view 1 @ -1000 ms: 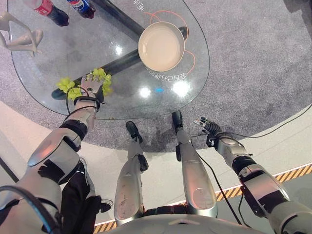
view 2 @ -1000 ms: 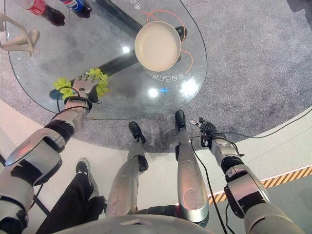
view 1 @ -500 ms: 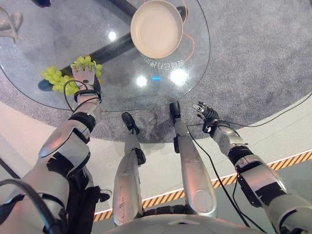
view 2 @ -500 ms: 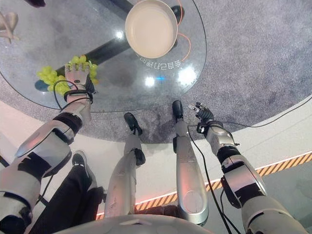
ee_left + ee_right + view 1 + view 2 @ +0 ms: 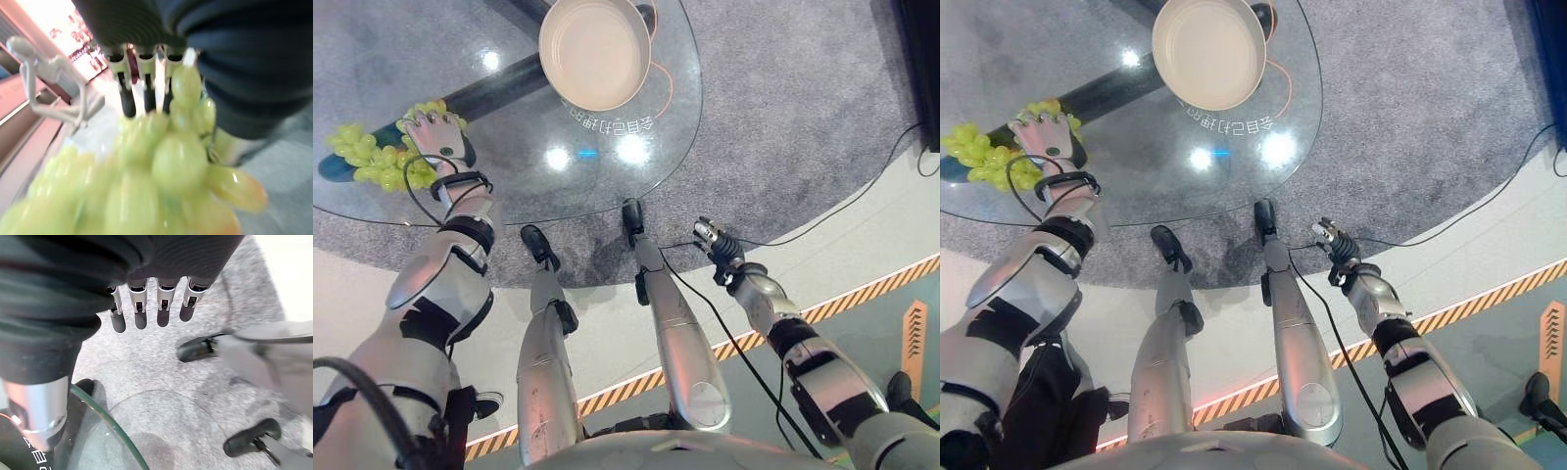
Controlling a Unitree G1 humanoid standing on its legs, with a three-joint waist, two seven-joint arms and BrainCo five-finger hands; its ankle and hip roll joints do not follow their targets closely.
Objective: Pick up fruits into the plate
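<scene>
Grapes, a green bunch, are lying on the glass table near its left edge, and the robot's left hand is resting right on top of them. From above the fingers look to be closing down over the bunch. The wrist camera has grapes pressed up close under the dark fingertips, but I honestly can't tell if they're actually curled around anything. The plate, a cream round one, sits empty on the far side of the table, well apart from the grapes. The right hand hangs off the table over the grey carpet, fingers straight and loose, holding nothing.
</scene>
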